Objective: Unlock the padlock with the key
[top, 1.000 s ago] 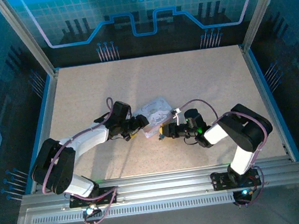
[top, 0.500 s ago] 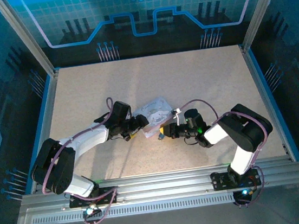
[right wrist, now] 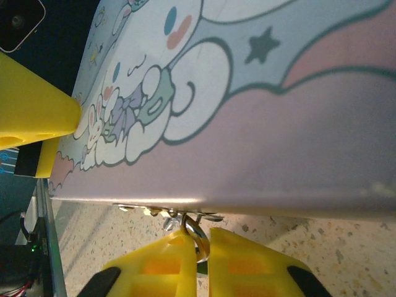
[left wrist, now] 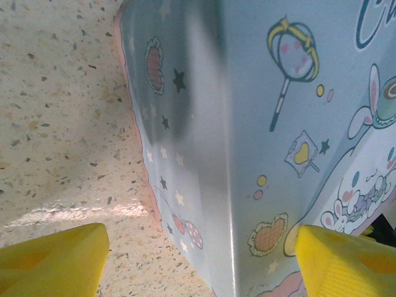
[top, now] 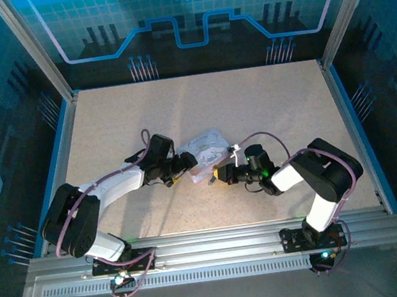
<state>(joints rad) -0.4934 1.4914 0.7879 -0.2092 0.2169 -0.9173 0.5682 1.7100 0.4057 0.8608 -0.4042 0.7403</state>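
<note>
At the bottom of the right wrist view, your right jaws are clenched. The two yellow fingers (right wrist: 154, 266) meet almost edge to edge, and a small metal loop (right wrist: 195, 234) is pinched in the seam between their tips. The loop hangs from a little clasp (right wrist: 162, 212) on the lower edge of the cartoon-printed tin (right wrist: 278, 136), which runs across the frame above the fingers. You cannot tell from here whether that loop belongs to the padlock or to the key, because the rest of it is hidden between the fingers. In the upper left corner, a yellow finger of your other arm sits against the tin's end.

In the left wrist view, your left jaws are released and stand wide apart. The fingertip at lower left stands off the tin over bare tabletop (left wrist: 55, 124). The one at lower right touches the tin's printed face, and the tin's corner lies between them.

From above, the tin lies in the middle of the tabletop, with your left jaws at its left end and your right jaws at its lower right edge.
</note>
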